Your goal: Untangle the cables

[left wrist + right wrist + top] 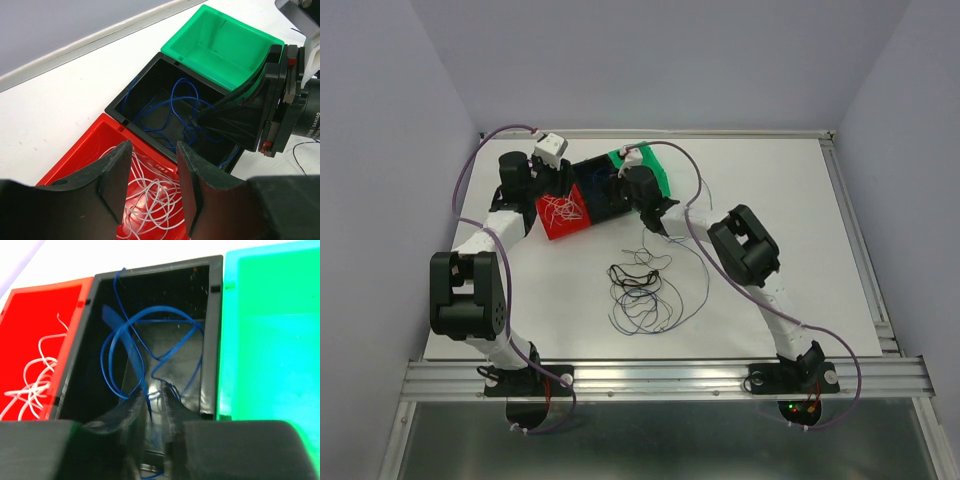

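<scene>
White cables lie coiled in a red bin, also seen from above. My left gripper hovers open just above them, holding nothing. Blue cables loop inside the black bin beside it. My right gripper reaches down into that bin, its jaws a narrow gap apart. A blue cable runs loosely through the gap. Thin black cables lie tangled on the white table between the two arms.
A green bin with nothing in it adjoins the black bin on the far side. The three bins sit in a row at the back left of the table. Purple arm cords hang near the bins.
</scene>
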You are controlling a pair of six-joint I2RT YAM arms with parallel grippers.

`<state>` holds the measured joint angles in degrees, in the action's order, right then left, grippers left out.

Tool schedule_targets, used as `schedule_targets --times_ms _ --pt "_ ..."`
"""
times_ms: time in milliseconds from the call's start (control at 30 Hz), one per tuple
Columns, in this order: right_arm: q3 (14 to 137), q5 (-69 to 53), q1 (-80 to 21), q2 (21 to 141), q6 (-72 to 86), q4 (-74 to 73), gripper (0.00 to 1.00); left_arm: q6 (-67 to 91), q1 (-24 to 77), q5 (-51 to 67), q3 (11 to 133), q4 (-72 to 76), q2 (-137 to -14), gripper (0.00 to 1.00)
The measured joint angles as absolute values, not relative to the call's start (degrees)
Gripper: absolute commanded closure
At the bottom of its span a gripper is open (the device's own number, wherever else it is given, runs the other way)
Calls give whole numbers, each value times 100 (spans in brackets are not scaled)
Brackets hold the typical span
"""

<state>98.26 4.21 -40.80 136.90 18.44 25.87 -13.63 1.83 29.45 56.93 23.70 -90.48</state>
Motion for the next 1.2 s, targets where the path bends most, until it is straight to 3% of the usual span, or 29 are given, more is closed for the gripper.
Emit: schedule_targets --times_ms 333,400,600,733,867,1200 --pt "10049 934 -4300 13310 1323 1968 49 -1406 189 2845 5693 2373 -9048 48" --pt "9931 1000 -4333 13063 1251 1955 39 -1409 193 2827 5693 2370 -9048 48" --pt "9144 1194 -4359 11950 1031 1962 33 -1505 309 2727 5690 2368 -9045 44" --pt "8237 1356 -4359 10899 1031 1798 32 -1616 443 2749 5677 2342 -9026 42" --pt "7050 1529 -4359 9817 1118 1428 24 -1809 698 2788 5586 2283 -8917 41" --pt "4368 1761 -4353 7791 1500 285 17 -2220 1096 3131 5249 2241 -8479 39"
